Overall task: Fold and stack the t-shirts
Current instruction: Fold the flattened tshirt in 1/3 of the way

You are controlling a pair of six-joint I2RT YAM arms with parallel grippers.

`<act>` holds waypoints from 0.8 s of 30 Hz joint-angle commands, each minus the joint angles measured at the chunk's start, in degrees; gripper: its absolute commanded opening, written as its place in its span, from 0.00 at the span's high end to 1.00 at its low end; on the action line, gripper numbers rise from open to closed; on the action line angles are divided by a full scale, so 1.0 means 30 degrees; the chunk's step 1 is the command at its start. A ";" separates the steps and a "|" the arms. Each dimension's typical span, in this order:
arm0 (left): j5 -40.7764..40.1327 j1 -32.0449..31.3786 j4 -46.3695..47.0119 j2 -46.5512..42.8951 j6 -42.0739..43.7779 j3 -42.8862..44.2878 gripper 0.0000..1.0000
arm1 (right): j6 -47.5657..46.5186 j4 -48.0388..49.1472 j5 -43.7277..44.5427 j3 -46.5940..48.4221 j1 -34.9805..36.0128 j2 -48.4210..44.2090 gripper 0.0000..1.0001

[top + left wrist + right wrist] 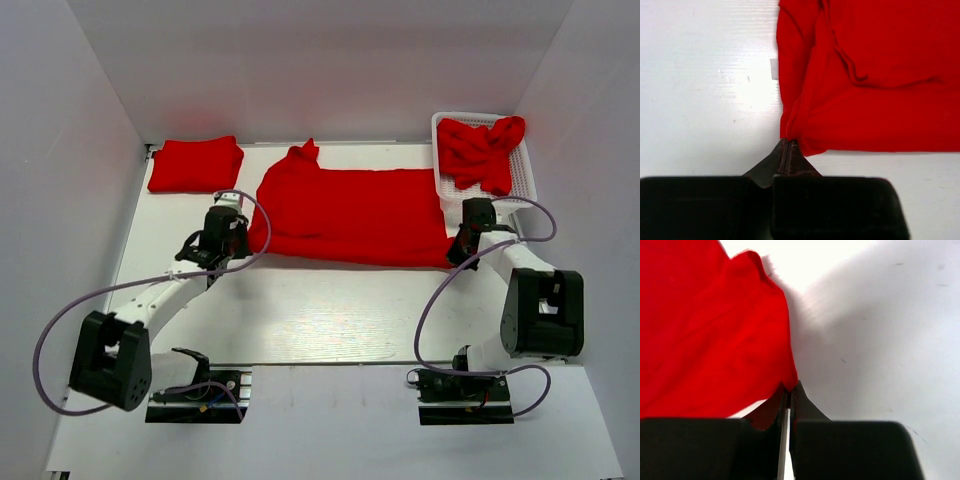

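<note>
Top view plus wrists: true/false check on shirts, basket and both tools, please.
1. The left tool is shut on a corner of the spread shirt. True.
2. The right tool hangs open, clear of the cloth. False: it pinches the same shirt's other near corner.
3. The basket is empty. False: crumpled red shirts lie in it.
4. A folded shirt lies at the far left of the table. True.

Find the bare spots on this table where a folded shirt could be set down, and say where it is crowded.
Widest bare table: the near strip between the spread shirt and the arm bases. A narrow gap lies between the folded shirt and the spread one. Crowded: around the basket, beside the right gripper.
</note>
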 commanded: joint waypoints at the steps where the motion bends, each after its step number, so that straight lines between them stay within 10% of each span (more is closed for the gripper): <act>1: -0.1424 -0.0117 -0.2347 -0.1893 -0.2070 -0.0347 1.00 | -0.0484 -0.1939 0.0567 0.0726 -0.0363 -0.1627 1.00; 17: 0.1883 -0.0176 -1.0345 -0.7317 -1.0475 -0.6621 1.00 | 0.0891 -0.3581 0.0011 -0.3991 -0.1242 -0.3654 1.00; 24: 0.2090 -0.0176 -1.3830 -0.4187 -1.1332 -0.3606 0.20 | 0.1507 -0.4577 0.0946 -0.2967 -0.1331 -0.4733 0.25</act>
